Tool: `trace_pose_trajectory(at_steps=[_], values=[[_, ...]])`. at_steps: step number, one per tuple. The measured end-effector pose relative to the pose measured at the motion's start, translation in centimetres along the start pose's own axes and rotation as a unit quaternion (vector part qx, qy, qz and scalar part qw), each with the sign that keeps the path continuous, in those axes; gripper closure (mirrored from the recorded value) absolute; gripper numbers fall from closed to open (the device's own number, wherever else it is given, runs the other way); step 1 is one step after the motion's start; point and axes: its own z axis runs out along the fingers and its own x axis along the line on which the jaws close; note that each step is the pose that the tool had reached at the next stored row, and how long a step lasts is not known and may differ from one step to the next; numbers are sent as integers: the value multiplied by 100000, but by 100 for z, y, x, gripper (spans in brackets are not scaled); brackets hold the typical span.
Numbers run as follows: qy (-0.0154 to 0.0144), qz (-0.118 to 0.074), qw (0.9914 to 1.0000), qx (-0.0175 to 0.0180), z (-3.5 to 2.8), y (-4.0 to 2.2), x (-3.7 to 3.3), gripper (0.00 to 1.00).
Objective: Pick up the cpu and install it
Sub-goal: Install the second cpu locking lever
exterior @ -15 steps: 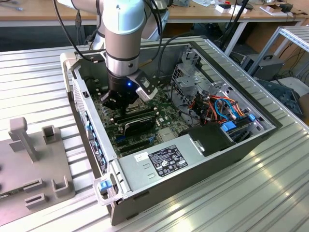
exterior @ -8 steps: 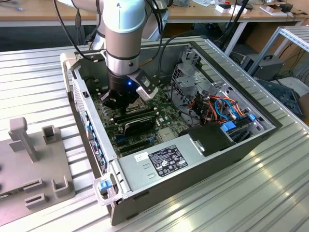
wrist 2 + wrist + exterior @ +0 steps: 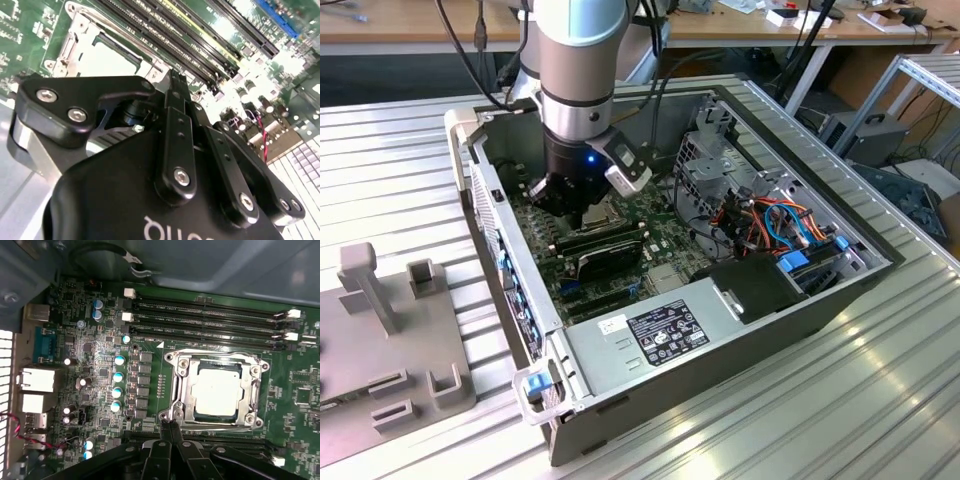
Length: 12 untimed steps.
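Note:
The cpu (image 3: 216, 391), a silver-grey square, lies flat inside the metal socket frame (image 3: 177, 390) on the green motherboard (image 3: 100, 365). In the second wrist view the cpu (image 3: 107, 60) shows as a pale square beyond the gripper body. My gripper (image 3: 170, 426) is shut, its two black fingers pressed together with nothing visible between them. The tips stand just off the socket frame's corner, beside the cpu and not on it. In the exterior view the gripper (image 3: 570, 208) is lowered into the open computer case (image 3: 510, 290) over the board.
Long black memory slots (image 3: 210, 315) run along one side of the socket, and a row of capacitors (image 3: 118, 382) along another. A black card (image 3: 605, 250), the power supply (image 3: 660, 335), a drive cage (image 3: 710, 165) and coloured cables (image 3: 780, 225) crowd the case. A grey fixture (image 3: 380, 330) sits at the exterior view's left.

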Motion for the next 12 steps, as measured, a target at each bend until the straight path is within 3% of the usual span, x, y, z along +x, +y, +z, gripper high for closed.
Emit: trace_pose_trajectory(at_steps=[5, 6, 7, 9, 12], values=[[145, 7, 100000, -24, -22, -1, -12, 89], [169, 9, 100000, -117, -20, -2, -21, 89], [299, 34, 99998, -528, -17, -3, -41, 89], [888, 54, 99993, -727, -16, -6, -68, 89], [2540, 69, 99963, -928, -11, -11, -129, 89]])
